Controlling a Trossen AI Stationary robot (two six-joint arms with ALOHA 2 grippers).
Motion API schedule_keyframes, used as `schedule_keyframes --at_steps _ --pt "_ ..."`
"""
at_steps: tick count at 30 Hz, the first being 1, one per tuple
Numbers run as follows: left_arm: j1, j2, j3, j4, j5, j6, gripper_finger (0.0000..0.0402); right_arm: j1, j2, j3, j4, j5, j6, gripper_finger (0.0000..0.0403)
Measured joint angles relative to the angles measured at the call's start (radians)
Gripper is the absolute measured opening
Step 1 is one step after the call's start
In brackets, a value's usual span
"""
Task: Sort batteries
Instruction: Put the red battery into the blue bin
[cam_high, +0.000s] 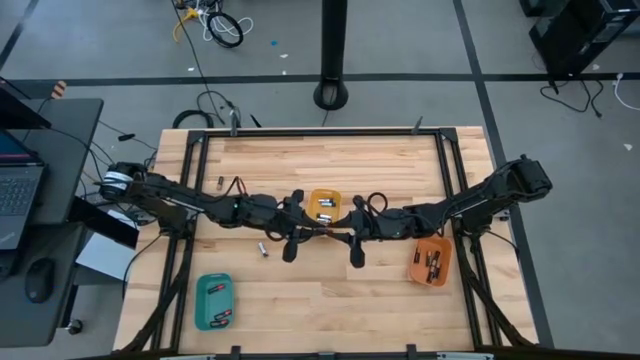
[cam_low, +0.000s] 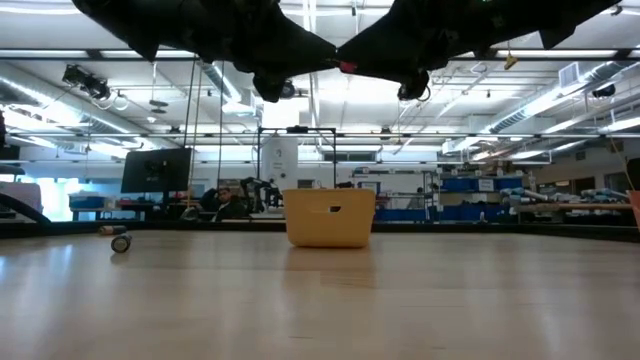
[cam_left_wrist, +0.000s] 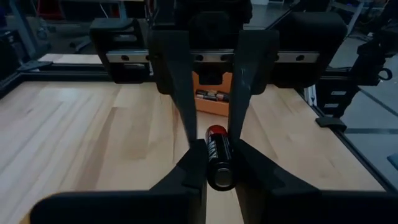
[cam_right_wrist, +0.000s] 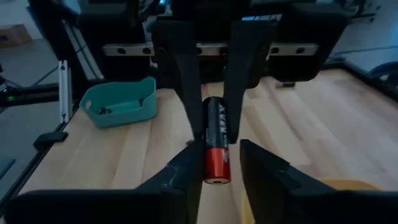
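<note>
One battery (cam_left_wrist: 219, 155), dark with a red end (cam_right_wrist: 216, 163), is held level in the air between my two grippers, which face each other over the table's middle. It lies just near of the yellow tray (cam_high: 323, 205). My left gripper (cam_left_wrist: 219, 146) is shut on the battery's dark end. My right gripper (cam_right_wrist: 222, 146) is open, with its fingers on either side of the red end and a gap showing at one finger (cam_right_wrist: 252, 155). In the high view the left gripper (cam_high: 308, 232) and the right gripper (cam_high: 338, 235) nearly meet. My left gripper pinches the battery's dark end (cam_left_wrist: 221, 173) between its two fingers. The fingers come level from the table's left and lie along the battery. The battery is level and lifted clear of the table, its red end (cam_left_wrist: 216, 132) pointing toward the right arm.
The yellow tray holds a few batteries. An orange tray (cam_high: 432, 260) with batteries sits at the right and a teal tray (cam_high: 213, 300) with batteries at the near left. Loose batteries lie on the wood, one (cam_high: 262, 248) left of centre and one (cam_high: 220, 182) at the far left.
</note>
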Motion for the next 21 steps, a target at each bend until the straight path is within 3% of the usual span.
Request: schedule_keyframes --at_steps 6,13,17,21 --pt "-0.007 -0.083 0.0 -0.118 0.019 0.026 0.0058 -0.001 -0.047 0.0 0.011 0.041 -0.034 0.0158" --pt "-0.093 -0.238 -0.001 -0.469 0.018 0.006 0.0058 -0.002 -0.122 0.0 -0.042 0.083 -0.076 0.0174" --pt "-0.201 -0.338 -0.001 -0.746 0.023 -0.117 0.0058 -0.013 -0.123 0.0 -0.051 0.083 -0.076 0.0166" --pt "-0.336 -0.398 -0.001 -0.928 0.063 -0.336 0.0058 -0.027 -0.112 0.0 -0.056 0.083 -0.075 0.0162"
